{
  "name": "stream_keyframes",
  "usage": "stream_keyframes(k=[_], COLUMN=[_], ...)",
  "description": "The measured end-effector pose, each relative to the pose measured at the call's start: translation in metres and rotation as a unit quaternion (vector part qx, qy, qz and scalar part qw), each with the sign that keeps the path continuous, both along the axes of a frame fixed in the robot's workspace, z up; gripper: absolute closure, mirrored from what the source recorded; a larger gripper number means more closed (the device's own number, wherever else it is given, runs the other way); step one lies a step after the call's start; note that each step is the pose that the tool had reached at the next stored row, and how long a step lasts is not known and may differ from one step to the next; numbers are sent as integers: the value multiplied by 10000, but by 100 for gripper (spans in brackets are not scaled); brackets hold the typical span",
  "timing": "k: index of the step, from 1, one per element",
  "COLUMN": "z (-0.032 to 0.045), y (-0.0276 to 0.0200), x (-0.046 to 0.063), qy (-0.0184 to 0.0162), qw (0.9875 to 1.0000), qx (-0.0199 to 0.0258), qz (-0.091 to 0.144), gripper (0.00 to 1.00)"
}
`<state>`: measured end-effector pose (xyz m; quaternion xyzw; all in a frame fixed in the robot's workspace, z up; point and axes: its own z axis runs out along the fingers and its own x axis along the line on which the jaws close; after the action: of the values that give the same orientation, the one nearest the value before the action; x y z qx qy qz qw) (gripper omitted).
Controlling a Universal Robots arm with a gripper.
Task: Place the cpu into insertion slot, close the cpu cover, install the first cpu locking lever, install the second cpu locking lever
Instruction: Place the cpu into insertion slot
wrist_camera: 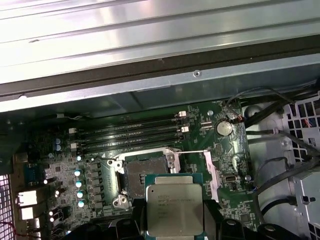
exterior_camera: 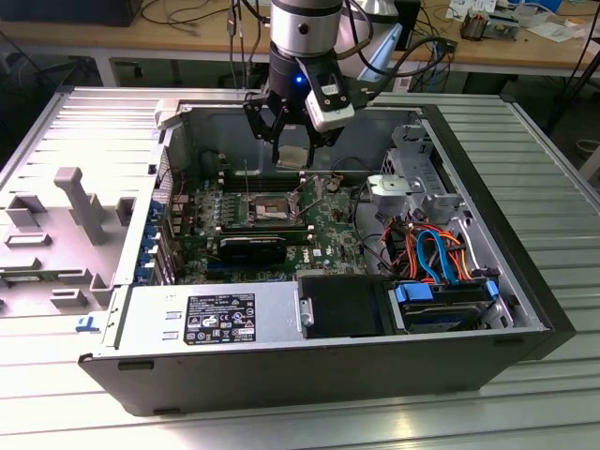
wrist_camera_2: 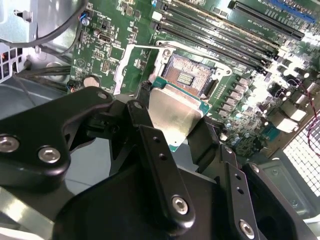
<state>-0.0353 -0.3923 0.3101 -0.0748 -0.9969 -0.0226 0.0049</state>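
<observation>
My gripper (exterior_camera: 293,156) hangs inside the open computer case, shut on the cpu (exterior_camera: 294,157), a flat silver-topped square chip held by two opposite edges. Both wrist views show the cpu (wrist_camera_2: 175,111) (wrist_camera: 174,204) level between the black fingers (wrist_camera_2: 150,135), a little above the motherboard. The insertion slot (exterior_camera: 270,208) (wrist_camera_2: 192,75) (wrist_camera: 145,171) lies open and bare just beyond the chip, its dark contact field exposed. The cpu cover (wrist_camera_2: 122,70) (wrist_camera: 212,172) stands swung back beside the socket. Thin locking levers (exterior_camera: 246,178) stick up next to it.
Long memory slots (wrist_camera: 130,135) run beside the socket. A black card (exterior_camera: 253,248) lies nearer the power supply (exterior_camera: 211,319). The drive cage with blue and orange cables (exterior_camera: 436,253) fills the exterior view's right. The case walls (exterior_camera: 173,141) ring the board.
</observation>
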Motion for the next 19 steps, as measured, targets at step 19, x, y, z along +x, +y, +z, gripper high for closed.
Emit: stream_keyframes(k=[19], z=[-1], y=[0], x=[0], qy=[0], qw=[9997], qx=[0], qz=[-252], gripper=[45])
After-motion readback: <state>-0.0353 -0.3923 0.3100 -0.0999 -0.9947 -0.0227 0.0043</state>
